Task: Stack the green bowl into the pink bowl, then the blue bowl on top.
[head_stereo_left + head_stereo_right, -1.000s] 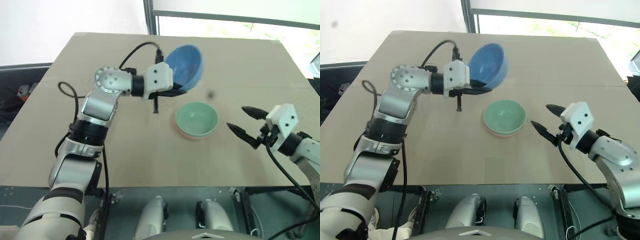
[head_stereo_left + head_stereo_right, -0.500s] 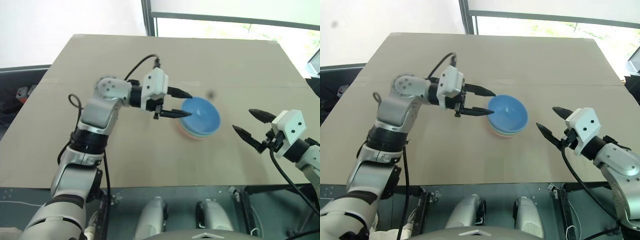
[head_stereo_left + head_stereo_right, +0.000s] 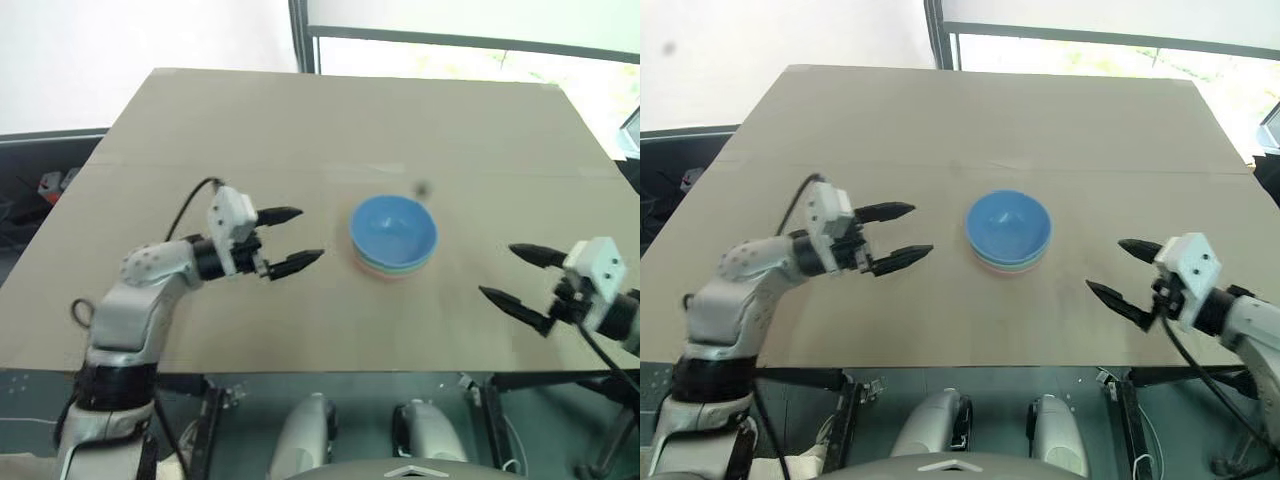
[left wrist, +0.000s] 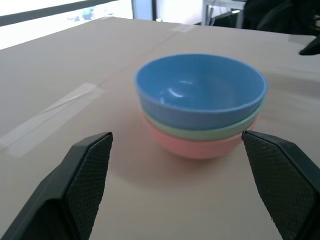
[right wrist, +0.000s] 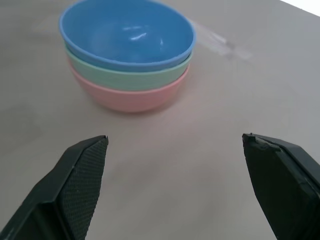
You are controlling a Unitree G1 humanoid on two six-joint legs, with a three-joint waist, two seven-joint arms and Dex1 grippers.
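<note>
Three nested bowls, blue bowl (image 3: 393, 225) topmost (table (image 3: 250, 130) otherwise bare-looking).

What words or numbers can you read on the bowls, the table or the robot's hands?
None. No words or numbers can be read.
Blue bowl, green bowl, pink bowl: plain, no writing.
Table: bare, apart from a strip of clear tape with no print.
Left gripper and right gripper: no labels can be read.

Tan table (image 3: 300, 110), bright window (image 3: 470, 50) behind, white wall (image 3: 120, 40)
</note>
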